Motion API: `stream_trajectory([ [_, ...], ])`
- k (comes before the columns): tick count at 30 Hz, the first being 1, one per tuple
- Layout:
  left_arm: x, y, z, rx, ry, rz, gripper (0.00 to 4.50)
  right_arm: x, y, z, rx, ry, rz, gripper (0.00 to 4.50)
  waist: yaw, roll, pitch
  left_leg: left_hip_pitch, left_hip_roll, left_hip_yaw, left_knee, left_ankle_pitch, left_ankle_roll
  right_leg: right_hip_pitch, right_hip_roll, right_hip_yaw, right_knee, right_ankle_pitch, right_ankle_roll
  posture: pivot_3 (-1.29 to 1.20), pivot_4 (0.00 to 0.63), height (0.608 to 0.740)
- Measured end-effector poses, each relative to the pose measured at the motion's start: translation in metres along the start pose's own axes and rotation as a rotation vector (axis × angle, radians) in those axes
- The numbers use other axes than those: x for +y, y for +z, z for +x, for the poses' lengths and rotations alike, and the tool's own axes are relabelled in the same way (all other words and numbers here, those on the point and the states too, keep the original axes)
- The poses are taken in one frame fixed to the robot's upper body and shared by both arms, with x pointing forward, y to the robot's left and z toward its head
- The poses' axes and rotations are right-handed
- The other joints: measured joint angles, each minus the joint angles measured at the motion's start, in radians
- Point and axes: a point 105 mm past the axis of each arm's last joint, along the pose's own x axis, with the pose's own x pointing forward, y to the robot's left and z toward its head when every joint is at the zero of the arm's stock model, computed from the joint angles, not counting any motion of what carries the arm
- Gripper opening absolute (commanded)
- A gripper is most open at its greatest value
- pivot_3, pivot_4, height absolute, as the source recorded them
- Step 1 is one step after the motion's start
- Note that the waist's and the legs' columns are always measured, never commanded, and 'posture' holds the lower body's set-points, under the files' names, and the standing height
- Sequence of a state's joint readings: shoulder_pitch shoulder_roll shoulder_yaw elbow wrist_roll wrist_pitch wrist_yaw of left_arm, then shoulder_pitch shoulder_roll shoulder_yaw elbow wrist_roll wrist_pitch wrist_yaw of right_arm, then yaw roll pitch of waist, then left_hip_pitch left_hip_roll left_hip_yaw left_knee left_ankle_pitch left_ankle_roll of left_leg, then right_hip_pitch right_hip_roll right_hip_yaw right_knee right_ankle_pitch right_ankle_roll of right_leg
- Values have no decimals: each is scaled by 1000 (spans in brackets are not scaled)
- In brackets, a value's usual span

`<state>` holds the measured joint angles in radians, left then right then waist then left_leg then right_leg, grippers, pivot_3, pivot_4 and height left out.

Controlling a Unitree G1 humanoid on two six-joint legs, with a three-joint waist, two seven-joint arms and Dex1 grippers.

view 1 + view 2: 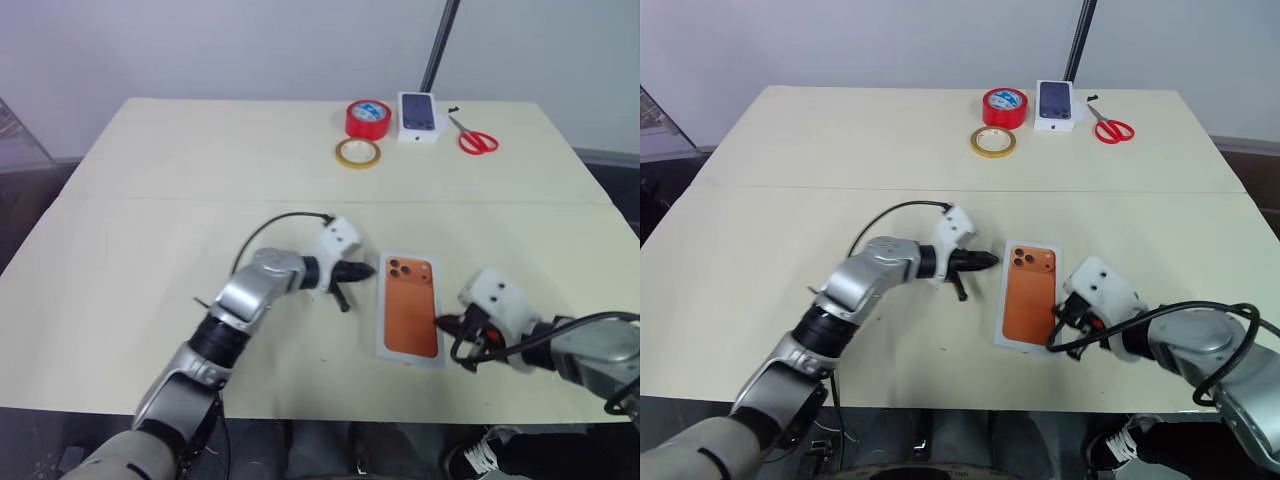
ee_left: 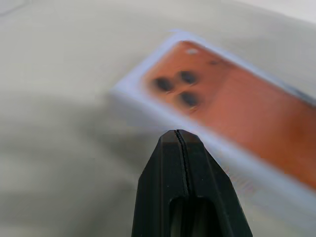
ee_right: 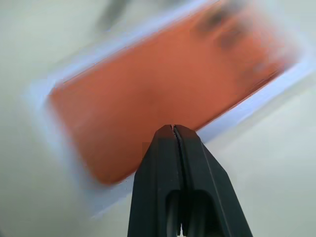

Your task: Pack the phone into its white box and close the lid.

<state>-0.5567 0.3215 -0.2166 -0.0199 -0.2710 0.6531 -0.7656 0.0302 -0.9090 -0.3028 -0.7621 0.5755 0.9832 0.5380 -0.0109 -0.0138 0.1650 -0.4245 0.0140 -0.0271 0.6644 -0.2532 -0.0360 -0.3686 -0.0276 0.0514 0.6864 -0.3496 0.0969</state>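
Phone [image 1: 412, 308], a copper-orange flat rounded rectangle, is pictured back-up on the lid of the closed white shallow carton [image 1: 381, 318] near the table's [image 1: 150, 200] front edge, its three-lens camera bump at the far end. Right gripper [image 1: 441, 322] is sitting just right of it, fingers pressed together, holding nothing. Left gripper [image 1: 366, 270] is hovering just left of the carton's far corner, fingers likewise together and empty, probably backing off.
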Motion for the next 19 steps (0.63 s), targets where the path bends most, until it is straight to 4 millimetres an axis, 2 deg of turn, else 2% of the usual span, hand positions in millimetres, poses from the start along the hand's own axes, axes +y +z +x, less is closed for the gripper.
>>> stream_trajectory([
  [2, 31, 0, -36, -18, 143, 30, 0, -23, 3, -2, -46, -96, 11, 29, -1, 0, 0, 0, 0, 0, 0, 0, 0, 0, 0, 0, 0, 0, 0, 0, 150, 717],
  [4, 52, -6, -66, -21, 256, 32, 0, -37, 2, 0, -82, -143, 60, 29, 0, 0, 0, 0, -1, 0, 0, 0, 0, 0, -1, 0, 0, 0, 0, 0, 150, 717],
  [6, 68, -20, -97, -2, 364, 13, 0, -48, 1, 4, -117, -166, 110, 29, 2, 0, 0, 0, -1, 0, 0, 0, 0, 0, -2, 0, -1, 0, 0, 0, 150, 717],
  [9, 82, -36, -131, 17, 480, -17, 0, -61, -2, 7, -139, -183, 147, 29, 4, 0, 1, -1, -2, 0, 0, 0, 0, 0, -3, 0, -1, 0, 0, 0, 150, 717],
  [13, 88, -43, -157, 10, 569, -25, 0, -70, -6, 12, -156, -165, 170, 29, 5, 0, 0, 0, -2, 0, 0, 0, 0, 0, -3, 0, -1, 0, 0, 0, 150, 717],
  [17, 84, -58, -164, 37, 588, -55, 0, -67, -8, 18, -159, -144, 178, 29, 0, 0, 0, -1, -1, 0, -1, 0, 0, 0, -3, 0, -1, 0, 0, 0, 150, 717],
  [19, 84, -59, -165, 40, 593, -59, 0, -64, -7, 21, -171, -128, 181, 29, 0, 0, 0, -1, -1, 0, -1, 0, 0, 0, -3, 0, -1, 0, 0, 0, 150, 717],
])
